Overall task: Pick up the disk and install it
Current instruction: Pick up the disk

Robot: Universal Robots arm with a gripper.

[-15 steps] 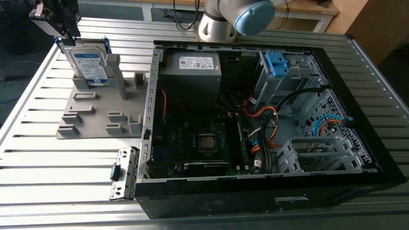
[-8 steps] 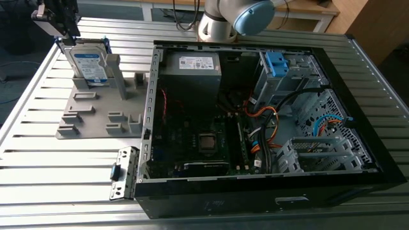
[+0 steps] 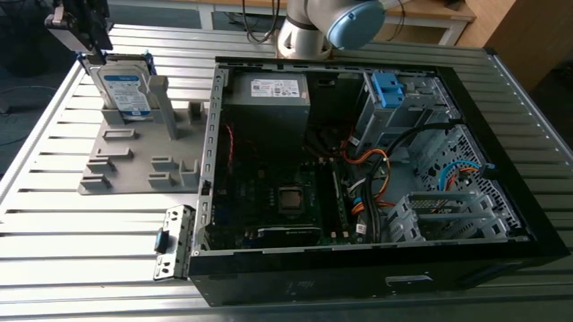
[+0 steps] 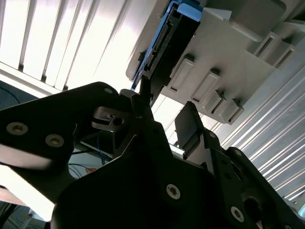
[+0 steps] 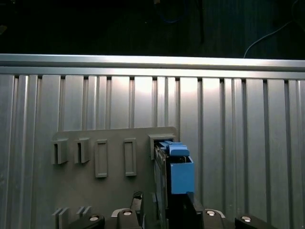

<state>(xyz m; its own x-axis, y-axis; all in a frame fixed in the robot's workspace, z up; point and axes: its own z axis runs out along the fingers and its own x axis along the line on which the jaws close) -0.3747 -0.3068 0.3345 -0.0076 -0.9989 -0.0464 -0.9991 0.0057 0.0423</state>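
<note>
Hovering just above the disk (image 3: 125, 87), your gripper (image 4: 166, 98) has fingers (image 4: 189, 121) apart; disk stands upright in grey holder (image 3: 134, 151) slot by table (image 3: 54, 235) corner, case (image 3: 537, 191) open alongside.

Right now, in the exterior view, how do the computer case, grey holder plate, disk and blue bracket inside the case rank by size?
Largest first:
1. computer case
2. grey holder plate
3. disk
4. blue bracket, which looks somewhat smaller than the disk
</note>
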